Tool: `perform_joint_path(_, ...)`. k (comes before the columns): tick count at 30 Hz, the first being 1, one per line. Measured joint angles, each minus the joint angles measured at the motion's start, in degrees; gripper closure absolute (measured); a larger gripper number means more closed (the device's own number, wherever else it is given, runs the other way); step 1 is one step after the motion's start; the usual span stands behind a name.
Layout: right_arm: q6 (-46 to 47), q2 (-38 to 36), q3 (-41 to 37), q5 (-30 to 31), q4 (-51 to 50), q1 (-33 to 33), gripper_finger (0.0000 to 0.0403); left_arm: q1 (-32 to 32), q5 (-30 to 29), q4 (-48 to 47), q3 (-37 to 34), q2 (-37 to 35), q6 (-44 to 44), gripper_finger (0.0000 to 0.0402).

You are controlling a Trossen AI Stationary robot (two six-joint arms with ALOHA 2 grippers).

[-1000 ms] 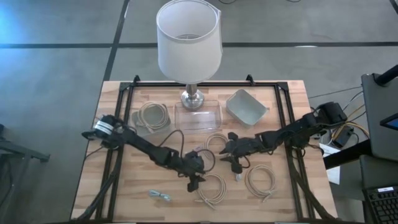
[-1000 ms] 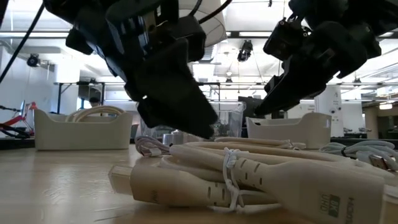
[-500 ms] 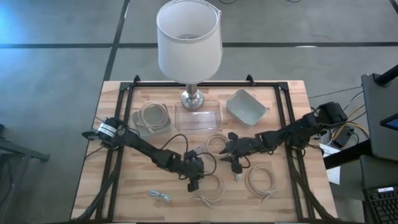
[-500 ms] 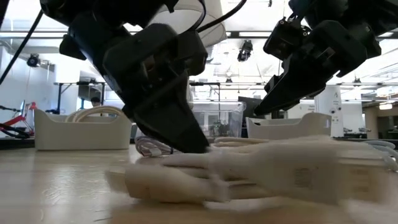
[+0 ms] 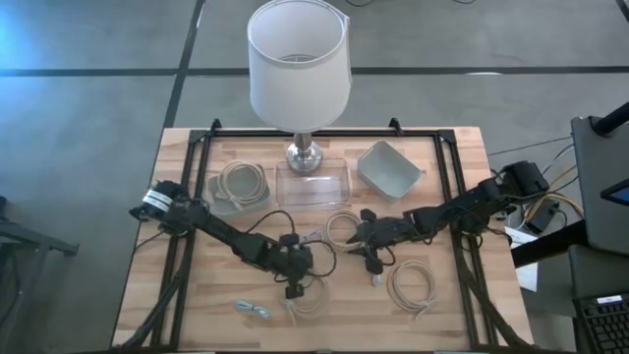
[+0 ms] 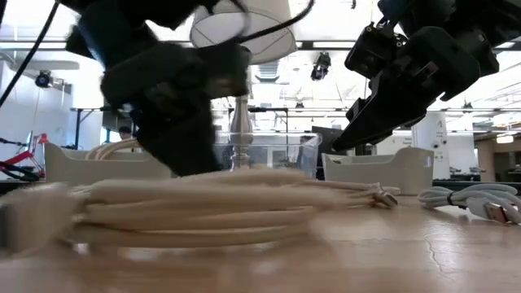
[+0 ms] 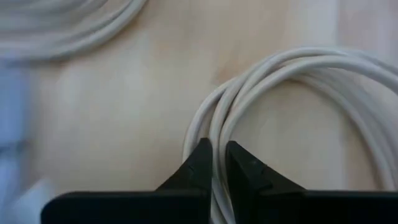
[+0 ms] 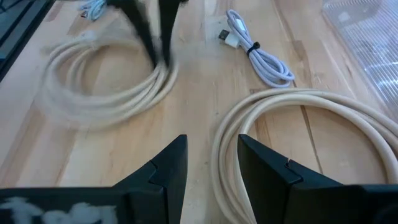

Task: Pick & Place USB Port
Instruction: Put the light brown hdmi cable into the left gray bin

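Note:
A coil of cream cable (image 5: 313,298) hangs just over the wooden table near its front middle, and my left gripper (image 5: 294,287) is shut on its left side. In the low view this coil (image 6: 203,212) fills the foreground, with the left gripper (image 6: 175,146) above it. My right gripper (image 5: 371,260) hangs open over the table's middle, above the edge of a second cream coil (image 8: 292,124), touching nothing. A small white USB cable (image 8: 256,57) lies bundled between the two arms. My left gripper pinches some strands of the coil's ring (image 7: 214,134) between its two fingertips. The fingers slant down from the table's left side and lie across the strands. The coil is held just off the table.
A lamp (image 5: 298,59) stands at the back middle with a clear box (image 5: 314,184) before it. A white bin (image 5: 239,187) holding another coil is back left, and a grey bin (image 5: 388,169) back right. A third coil (image 5: 413,285) lies front right, a small cable (image 5: 254,310) front left.
My left gripper has shut on the coil's edge and moved toward the table's left edge, tipping more steeply down. The coil has been lifted and carried along with it, to the left, and turned about.

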Motion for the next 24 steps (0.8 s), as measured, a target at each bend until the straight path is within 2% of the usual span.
perform_joint_path(4,0.0,0.0,0.0,0.0,0.0,0.0,0.0268,-0.5,-5.7,-7.6,0.0,-5.2,0.5,0.0376)
perform_joint_path(8,0.0,0.0,0.0,0.0,0.1,0.0,0.0268,-1.4,-12.0,-19.1,0.1,-8.8,-3.8,0.0376)
perform_joint_path(14,0.0,0.0,0.2,0.0,0.0,0.0,0.0268,-3.4,-17.9,-31.6,0.1,-15.4,-8.9,0.0374)
perform_joint_path(24,0.0,0.0,0.2,0.0,0.0,0.0,0.0268,-4.8,-27.4,-47.0,0.2,-29.8,-18.3,0.0369)
